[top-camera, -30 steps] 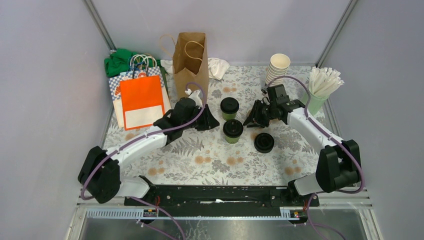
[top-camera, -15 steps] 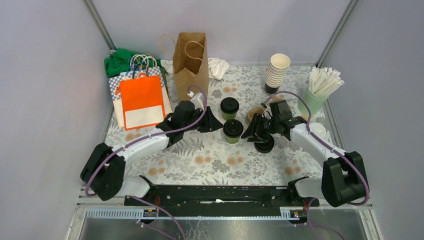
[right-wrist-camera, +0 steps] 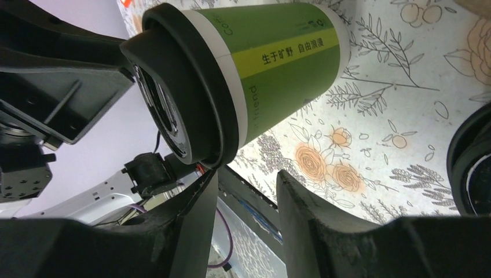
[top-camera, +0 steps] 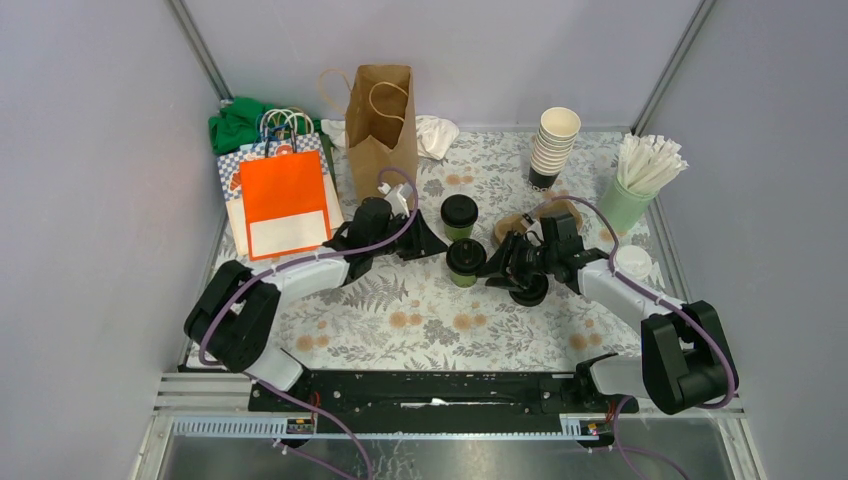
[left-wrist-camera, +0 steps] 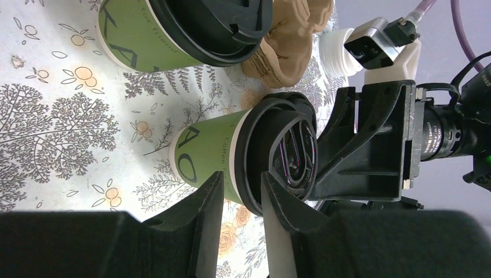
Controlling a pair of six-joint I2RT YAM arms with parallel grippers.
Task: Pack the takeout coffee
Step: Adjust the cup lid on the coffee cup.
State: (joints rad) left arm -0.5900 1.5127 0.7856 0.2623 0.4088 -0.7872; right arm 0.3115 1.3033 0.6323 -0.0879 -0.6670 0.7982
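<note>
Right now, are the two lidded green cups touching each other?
Apart. The left wrist view shows a strip of bare floral tablecloth between the near cup and the far cup.

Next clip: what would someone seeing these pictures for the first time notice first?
Both arms point at one lidded green cup in the middle of the table. The left gripper and the right gripper flank it on either side, jaws apart. A second lidded cup stands just behind it, and a tall brown paper bag stands upright at the back.
</note>
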